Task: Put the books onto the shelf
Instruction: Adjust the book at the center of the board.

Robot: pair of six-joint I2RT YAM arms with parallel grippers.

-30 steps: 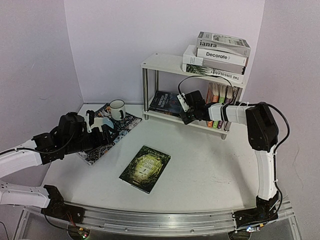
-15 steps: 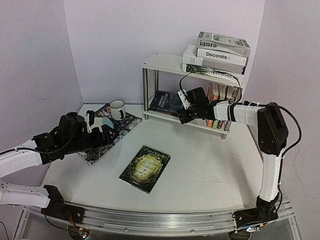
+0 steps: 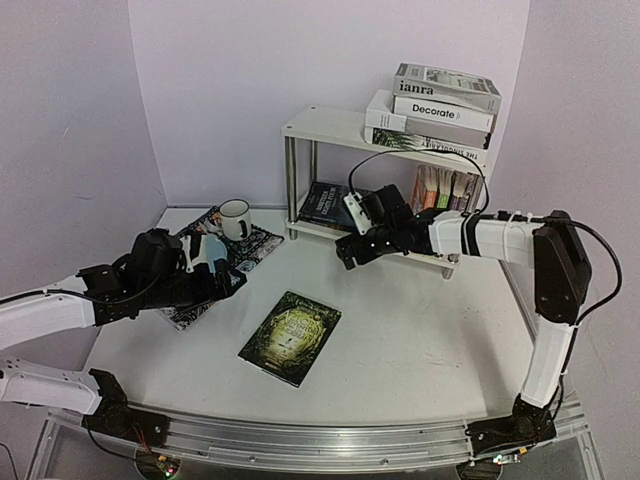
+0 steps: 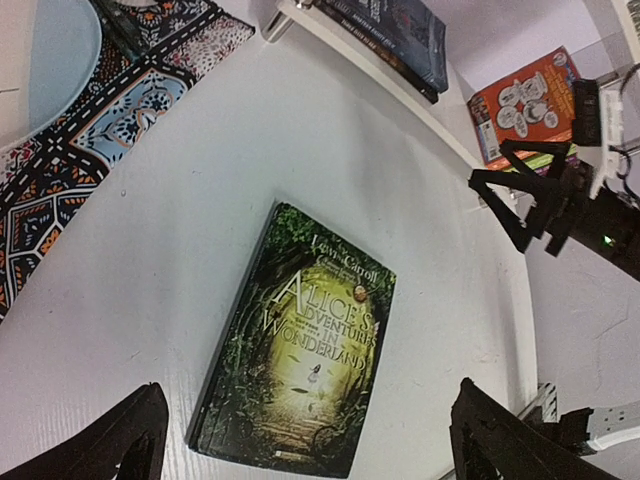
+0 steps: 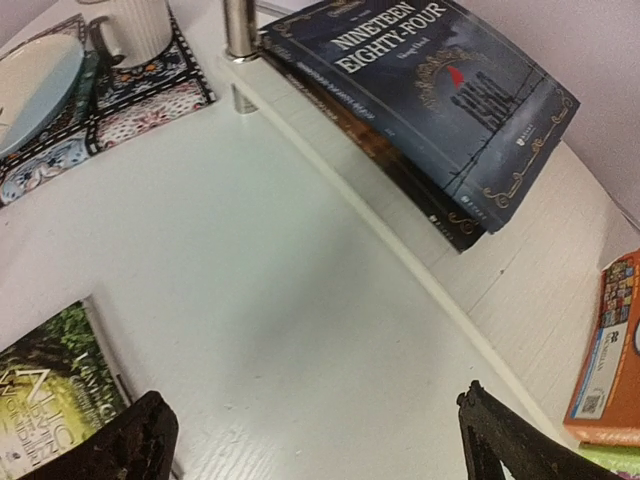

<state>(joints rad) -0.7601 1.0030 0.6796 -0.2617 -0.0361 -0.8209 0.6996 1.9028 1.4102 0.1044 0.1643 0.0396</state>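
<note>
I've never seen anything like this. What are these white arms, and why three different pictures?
Two white robot arms are bolted at the near edge of the table, each ending in a two-finger pincer. The wide picture looks down from above and behind; the other two come from cameras on each wrist. The left pincer and right pincer are open, holding nothing. A green Alice book lies flat on the table; more books sit on the white shelf. A mug stands on a patterned mat.

Left of the right gripper (image 5: 315, 435), the green book (image 5: 50, 395) runs off frame; ahead, the mug (image 5: 130, 25) loses its top; rightward, an orange book (image 5: 608, 350) is cropped.
</note>
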